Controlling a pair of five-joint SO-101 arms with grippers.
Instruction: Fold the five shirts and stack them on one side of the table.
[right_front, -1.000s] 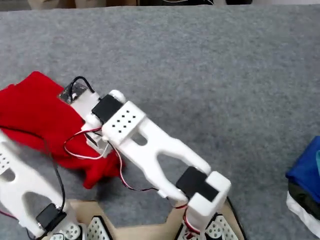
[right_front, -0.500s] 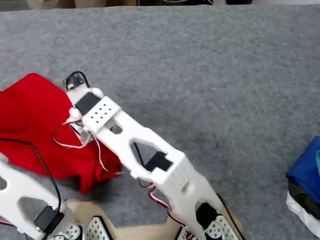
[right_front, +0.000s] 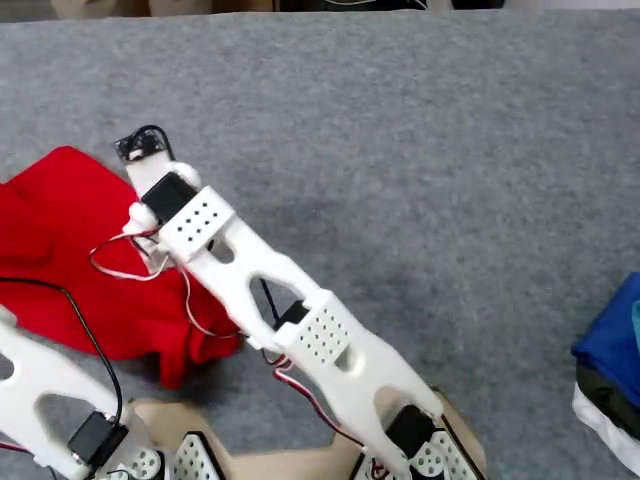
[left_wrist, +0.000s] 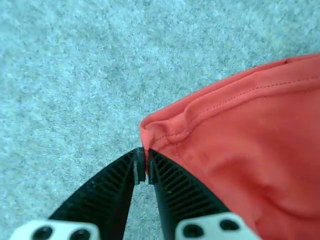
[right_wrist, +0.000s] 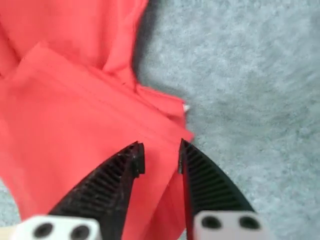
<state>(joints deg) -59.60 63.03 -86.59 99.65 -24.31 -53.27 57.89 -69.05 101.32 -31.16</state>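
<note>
The left gripper (left_wrist: 142, 167) pinches the red shirt (left_wrist: 250, 150) by a corner at its fingertips, while the right gripper (right_wrist: 160, 155), narrowly parted, hangs above it.

White right arm (right_front: 250, 290) stretched farther over the crumpled red fabric shirt (right_front: 60, 240)
Its elbow has been brought forward from its base, and its wrist has been carried toward the shirt's far edge.

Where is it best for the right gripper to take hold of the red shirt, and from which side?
Probably at the corner of the red shirt, where its folded layers end on the bare table. The open right gripper hangs over it, so come straight down, one finger on cloth, one beyond the edge.
</note>
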